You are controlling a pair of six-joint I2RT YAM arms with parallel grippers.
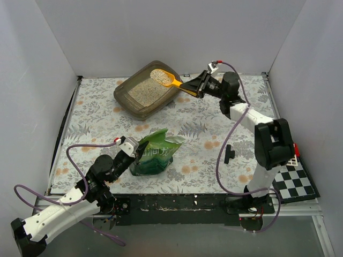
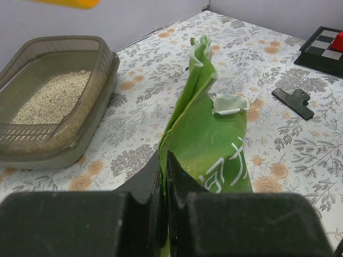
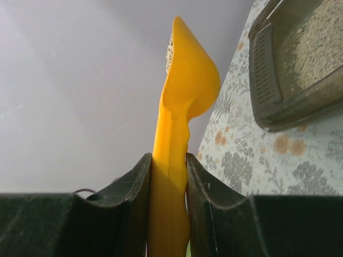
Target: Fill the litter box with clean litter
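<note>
The grey-brown litter box [image 1: 124,100] sits at the back of the table with pale beige clean litter [image 1: 144,91] spread over its floor. My right gripper [image 1: 197,85] is shut on the handle of a yellow scoop [image 1: 167,78], whose bowl hangs over the box's right end with litter in it. In the right wrist view the scoop [image 3: 179,107] stands between the fingers and the box [image 3: 268,69] lies to the right. My left gripper [image 1: 129,151] is shut on the edge of the green bag [image 1: 156,152], which stands near the front; its wrist view shows the bag [image 2: 211,144] pinched.
A black clip [image 1: 229,153] lies right of the green bag on the flowered tablecloth. A black-and-white checkered board [image 1: 292,182] with a red piece sits at the front right corner. White walls close in the table on three sides.
</note>
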